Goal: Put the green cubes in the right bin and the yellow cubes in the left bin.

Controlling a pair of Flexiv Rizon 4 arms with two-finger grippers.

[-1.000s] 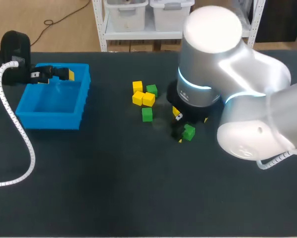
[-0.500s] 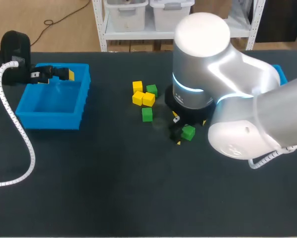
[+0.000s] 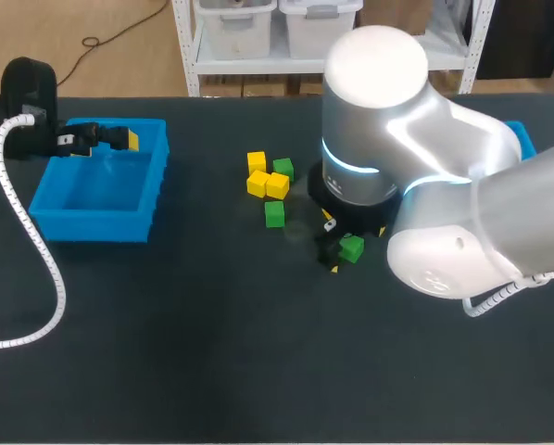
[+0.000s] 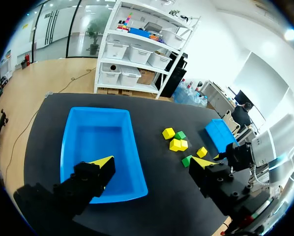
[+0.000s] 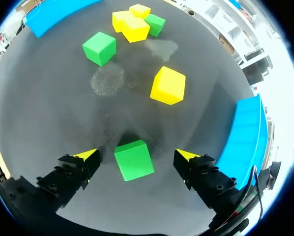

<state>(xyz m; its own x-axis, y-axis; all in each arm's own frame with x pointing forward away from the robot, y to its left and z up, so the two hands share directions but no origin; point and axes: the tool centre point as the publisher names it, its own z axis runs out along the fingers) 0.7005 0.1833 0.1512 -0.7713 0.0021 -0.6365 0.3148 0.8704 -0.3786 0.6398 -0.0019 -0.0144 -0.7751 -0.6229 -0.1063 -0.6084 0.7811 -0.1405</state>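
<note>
The right pincer [image 5: 137,154] stands open low over the dark worktop [image 3: 212,352], its yellow-tipped fingers on either side of a green cube [image 5: 133,160] that rests on the surface between them, with a gap showing on both sides. Ahead of it lies a lone yellow cube [image 5: 168,85], and further on a second green cube [image 5: 99,47] sits by itself. Beyond that is a tight cluster near the middle of the worktop: three yellow cubes [image 3: 256,161] [image 3: 257,183] [image 3: 277,185] and one green cube [image 3: 283,169], packed touching or nearly so. The blue plastic right bin [image 5: 240,132] sits beside the right pincer; in the head view it is almost wholly hidden behind the bulky silver right arm [image 3: 416,158], with only a corner showing. The left pincer [image 4: 152,164] hangs open and holds nothing, above the far end of the blue plastic left bin [image 3: 96,218], which stands well apart from the cubes. No cube shows in the visible part of the left bin; the inside of the right bin cannot be seen.
</note>
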